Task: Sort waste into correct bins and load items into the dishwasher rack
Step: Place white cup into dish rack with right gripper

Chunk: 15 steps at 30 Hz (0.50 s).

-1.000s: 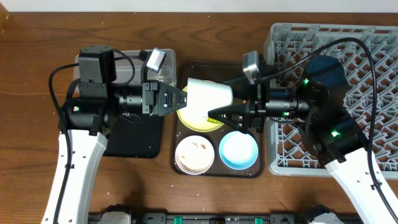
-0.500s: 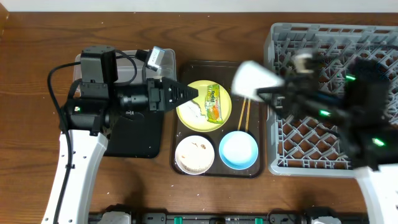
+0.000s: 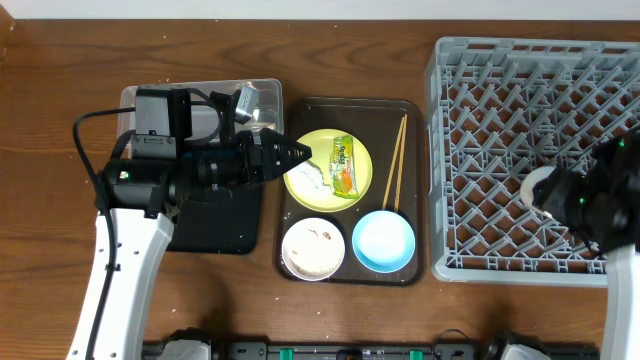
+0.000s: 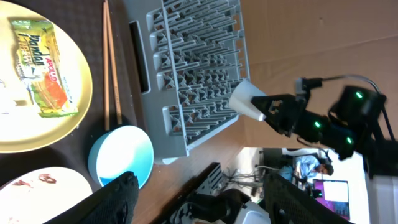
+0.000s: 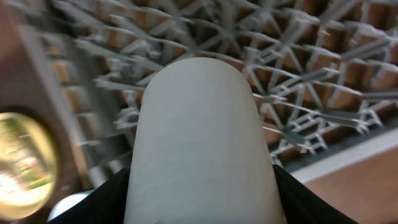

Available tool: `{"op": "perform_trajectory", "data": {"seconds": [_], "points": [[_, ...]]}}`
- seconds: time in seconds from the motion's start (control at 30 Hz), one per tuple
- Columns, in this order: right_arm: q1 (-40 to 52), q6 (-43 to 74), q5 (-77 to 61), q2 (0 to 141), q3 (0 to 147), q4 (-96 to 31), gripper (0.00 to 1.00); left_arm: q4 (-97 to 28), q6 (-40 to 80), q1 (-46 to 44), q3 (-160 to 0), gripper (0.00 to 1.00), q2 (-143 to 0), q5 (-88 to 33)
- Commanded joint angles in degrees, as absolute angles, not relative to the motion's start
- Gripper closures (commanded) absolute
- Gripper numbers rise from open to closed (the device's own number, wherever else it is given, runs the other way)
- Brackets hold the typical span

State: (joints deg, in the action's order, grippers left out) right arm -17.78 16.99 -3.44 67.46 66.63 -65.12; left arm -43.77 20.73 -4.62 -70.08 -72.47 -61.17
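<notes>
My right gripper [image 3: 548, 192] is shut on the small white cup [image 3: 537, 189], held nearly vertical above the front right part of the grey dishwasher rack [image 3: 520, 100]. In the right wrist view the cup [image 5: 202, 137] fills the space between the fingers. My left gripper [image 3: 297, 153] is open and holds nothing, its tips over the left rim of the yellow plate [image 3: 365, 160]. On the plate lie the snack wrapper [image 3: 344, 165] and the white tissue [image 3: 308, 180]. The chopsticks [image 3: 395, 165], the blue bowl [image 3: 384, 241] and the white-pinkish bowl [image 3: 313, 248] with scraps lie beside it.
Plate, bowls and chopsticks all rest on the dark brown serving tray [image 3: 350, 105]. Under my left arm are the clear tub [image 3: 200, 100] at the back and the black tray [image 3: 215, 215] in front. The rack's pegs stand upright below the cup.
The right gripper has carried the white cup from above the yellow plate rightwards to over the rack's front right. The left gripper stays near the plate, no longer at the cup.
</notes>
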Motion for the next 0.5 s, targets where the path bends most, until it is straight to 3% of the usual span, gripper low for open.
{"op": "perform_trajectory", "data": {"seconds": [0.0, 0.2, 0.33, 0.47], "points": [[-17.98, 18.46, 1.06, 71.81, 67.07, -65.10, 0.43, -44.31, 18.61, -4.69, -70.35, 0.32, -72.34, -60.29], [-17.80, 18.15, -1.52, 78.83, 67.07, -67.48, 0.39, -44.80, 18.39, -4.69, -70.30, 0.32, -72.34, -60.27], [-17.76, 17.87, -1.87, 80.36, 67.13, -67.55, 0.17, -45.87, 18.39, -5.52, -70.24, 0.32, -72.34, -57.65], [-17.69, 15.09, -6.26, 80.23, 69.82, -67.72, 0.09, -47.48, 17.80, -9.08, -70.26, 0.32, -72.34, -51.55]]}}
